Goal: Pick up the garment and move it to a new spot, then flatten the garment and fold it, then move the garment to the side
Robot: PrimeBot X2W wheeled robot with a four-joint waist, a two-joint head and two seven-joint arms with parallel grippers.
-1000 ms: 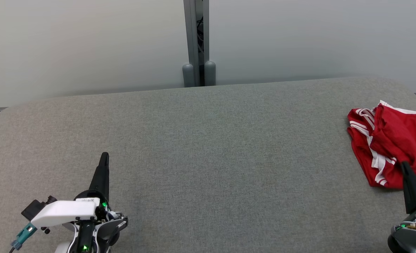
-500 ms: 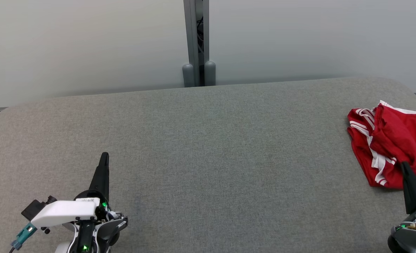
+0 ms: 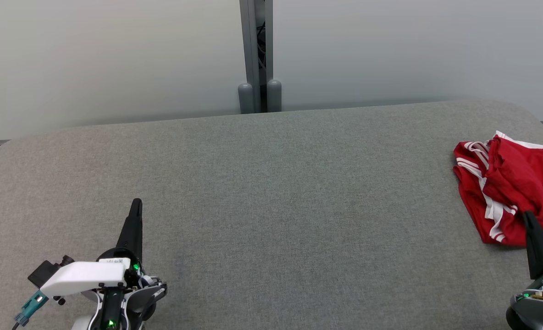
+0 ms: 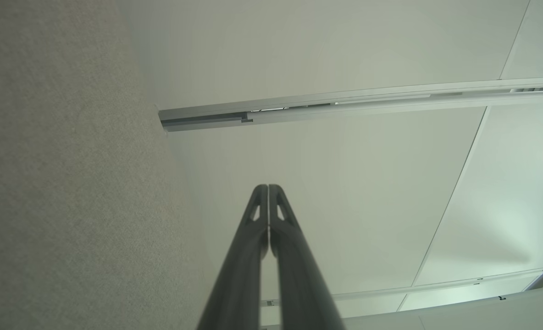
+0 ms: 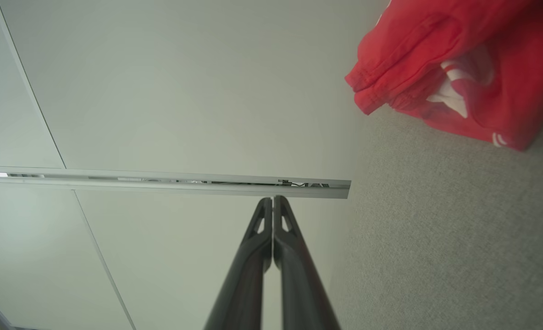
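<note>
A crumpled red garment (image 3: 512,190) with white stripes lies at the far right of the grey padded table (image 3: 271,206), partly cut off by the picture's edge. My right gripper (image 3: 526,215) is shut and empty, its tip over the garment's near edge in the head view. The right wrist view has the garment (image 5: 459,68) up at the right, away from the shut fingers (image 5: 272,201). My left gripper (image 3: 136,202) rests shut and empty above the table at the lower left, far from the garment; its fingers (image 4: 268,189) are pressed together.
Pale wall panels (image 3: 115,59) stand behind the table, split by a grey post (image 3: 255,55) at the back middle. The table's rounded corners show at the left and right. Bare grey cloth stretches between the two grippers.
</note>
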